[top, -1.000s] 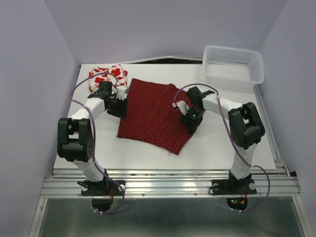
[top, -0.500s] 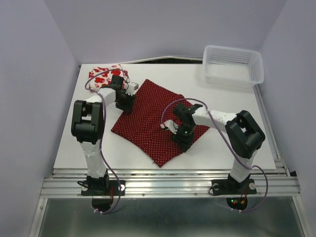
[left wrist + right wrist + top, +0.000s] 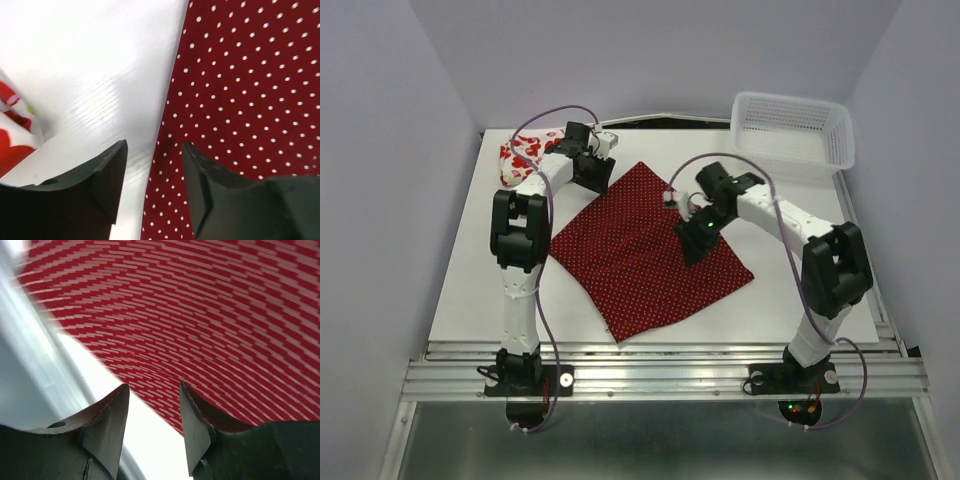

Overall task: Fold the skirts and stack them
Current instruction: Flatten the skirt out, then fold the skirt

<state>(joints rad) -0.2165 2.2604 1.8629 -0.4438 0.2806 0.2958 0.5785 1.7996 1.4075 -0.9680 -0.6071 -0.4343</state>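
Pale lavender walls enclose a white table [image 3: 800, 290], where a dark red cloth skirt with tiny white dots [image 3: 640, 250] lies spread flat at the centre, turned like a diamond. A white cloth skirt with large red poppy flowers [image 3: 523, 155] sits bundled at the far left corner, and a white plastic lattice basket [image 3: 790, 160] stands at the far right. The left gripper [image 3: 154, 147] hangs over the dotted skirt's far left edge with its jaws parted and nothing between them. The right gripper [image 3: 153, 386] hovers over the skirt's right side, likewise released, its view blurred. The step in hand looks like laying out the dotted skirt for its first fold. Next, each gripper probably needs to drop onto an edge, pinch it and carry it across. A second ago the skirt lay squarer, and the left arm sat nearer, against the skirt's left edge. Since then the cloth has swung round and that arm has reached farther back.
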